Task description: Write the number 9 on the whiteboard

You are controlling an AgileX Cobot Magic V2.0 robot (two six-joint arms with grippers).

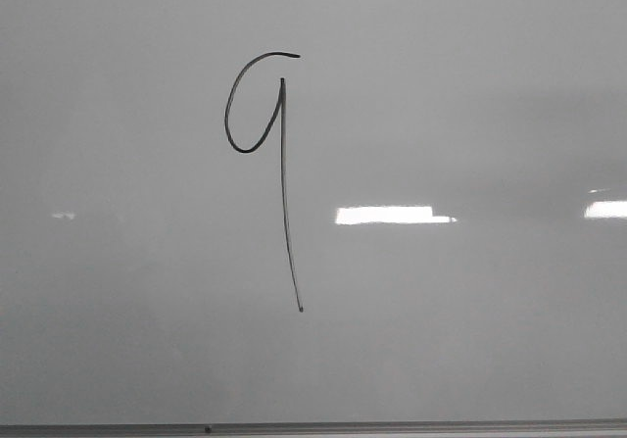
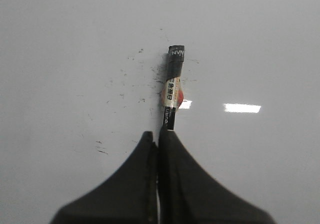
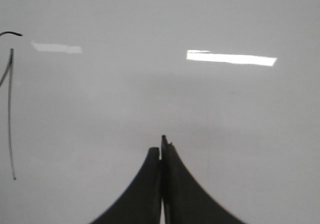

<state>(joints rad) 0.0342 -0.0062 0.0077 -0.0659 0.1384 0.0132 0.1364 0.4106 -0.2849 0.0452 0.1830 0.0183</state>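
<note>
whiteboards: we count one whiteboard (image 1: 470,115), a pale glossy surface filling the front view
edge strips: we count one grey metal strip (image 1: 392,427) along the board's lower edge
drawn figures: we count one number 9 (image 1: 284,183), made of one loop and one long tail
markers: we count one marker (image 2: 173,86), seen only in the left wrist view
grippers: we count two, the left gripper (image 2: 158,136) and the right gripper (image 3: 161,151), each with two dark fingers
light reflections: we count two bright white bars in the front view, one fainter smudge besides
</note>
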